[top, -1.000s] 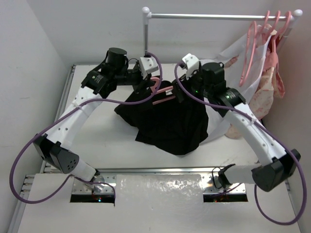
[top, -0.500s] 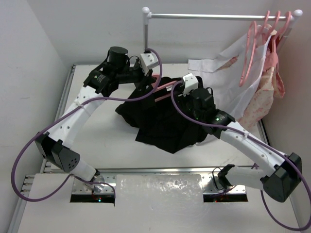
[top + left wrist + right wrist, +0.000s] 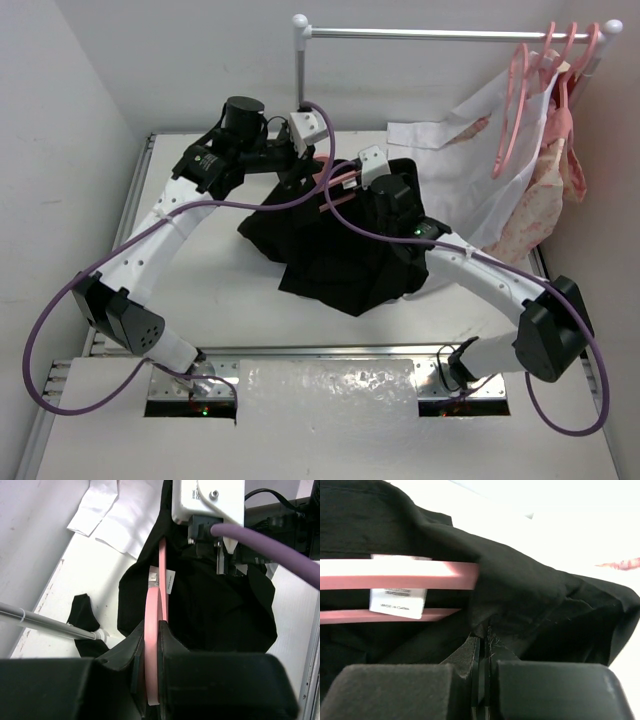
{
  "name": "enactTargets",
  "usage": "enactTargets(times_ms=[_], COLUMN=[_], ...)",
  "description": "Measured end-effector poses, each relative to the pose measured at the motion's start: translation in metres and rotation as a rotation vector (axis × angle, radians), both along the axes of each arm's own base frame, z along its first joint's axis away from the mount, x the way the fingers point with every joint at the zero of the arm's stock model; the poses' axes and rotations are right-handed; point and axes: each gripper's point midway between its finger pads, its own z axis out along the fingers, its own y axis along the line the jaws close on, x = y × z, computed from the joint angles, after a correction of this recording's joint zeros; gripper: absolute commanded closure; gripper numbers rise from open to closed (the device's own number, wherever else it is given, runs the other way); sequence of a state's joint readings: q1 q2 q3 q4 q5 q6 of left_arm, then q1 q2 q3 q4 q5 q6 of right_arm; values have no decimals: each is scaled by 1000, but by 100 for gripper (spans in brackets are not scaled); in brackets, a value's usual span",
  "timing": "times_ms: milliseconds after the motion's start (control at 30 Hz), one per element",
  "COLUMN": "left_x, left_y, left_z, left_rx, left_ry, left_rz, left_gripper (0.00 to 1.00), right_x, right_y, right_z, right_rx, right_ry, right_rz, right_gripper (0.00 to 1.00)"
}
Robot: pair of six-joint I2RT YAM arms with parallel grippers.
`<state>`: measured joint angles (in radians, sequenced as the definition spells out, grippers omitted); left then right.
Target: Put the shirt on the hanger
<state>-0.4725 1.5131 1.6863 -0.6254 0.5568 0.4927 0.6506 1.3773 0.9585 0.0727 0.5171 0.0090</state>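
Hanger (image 3: 163, 580), long axis left-right, right end under the shirt (image 3: 340, 265); left tool (image 3: 151, 635) tight on hanger, right tool (image 3: 482, 647) tight on shirt cloth

White tag (image 3: 398, 600) inside shirt (image 3: 535, 595) collar: small print, apparently "MADE IN CHINA".

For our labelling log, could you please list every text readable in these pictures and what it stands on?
"MADE IN CHINA", faint: on the white tag inside the shirt, by the hanger.
The tag's upper line: too blurred to read.
No other text shows.
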Motion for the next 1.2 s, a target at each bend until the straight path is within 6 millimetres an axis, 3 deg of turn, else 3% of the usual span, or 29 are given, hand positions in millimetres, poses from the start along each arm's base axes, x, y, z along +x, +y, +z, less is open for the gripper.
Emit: enactTargets(times_ms=[267,467,633,667,767,833,900,1100,1200], left_x=[2,11,17,18,18,19,18,4,-5], left_y=[1,0,-1,-2,-1,0,0,3,5], left_z=[-5,-19,-31,-33,-34,-34,-35,-38,-36], left_rx=[15,36,55,59,67,78,89,137,150], left_ry=[-3,24,44,45,38,23,11,-17,-40], left_rz=[7,19,28,28,23,15,3,-86,-124], left_gripper=[100,100,100,100,100,100,100,100,100], right_x=[-4,-23,-39,-42,-52,-63,-75,-89,-82], right_y=[26,58,69,69,62,57,51,35,22], right_z=[0,-6,-21,-26,-30,-18,3,119,156], right_rx=[-24,-73,-128,-141,-162,-156,-138,-88,-94], right_ry=[8,28,85,103,146,140,117,-79,-120], right_rz=[173,349,475,490,522,572,619,664,646], right_gripper=[100,100,100,86,13,1,1,6,11])
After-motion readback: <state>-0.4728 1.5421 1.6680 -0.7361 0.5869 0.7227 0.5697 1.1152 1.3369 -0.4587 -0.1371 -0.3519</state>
